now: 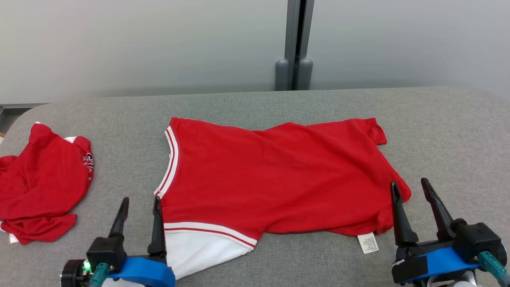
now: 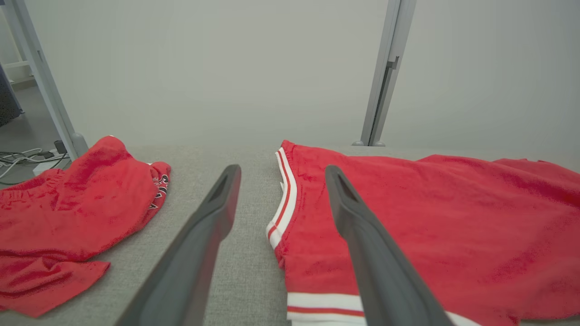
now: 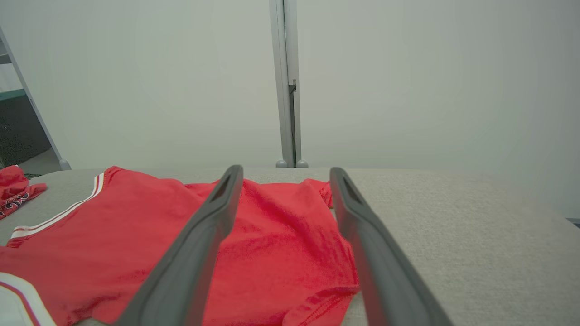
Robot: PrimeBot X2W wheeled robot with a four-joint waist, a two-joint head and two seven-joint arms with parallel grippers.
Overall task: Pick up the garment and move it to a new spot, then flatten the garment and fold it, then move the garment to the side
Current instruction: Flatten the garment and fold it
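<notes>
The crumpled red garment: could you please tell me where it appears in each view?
Head view: the crumpled red garment lies at the left edge.
Left wrist view: the garment lies lower left.
Right wrist view: the garment peeks in at far left.
Shared landmark: the grey post behind the table.
</notes>
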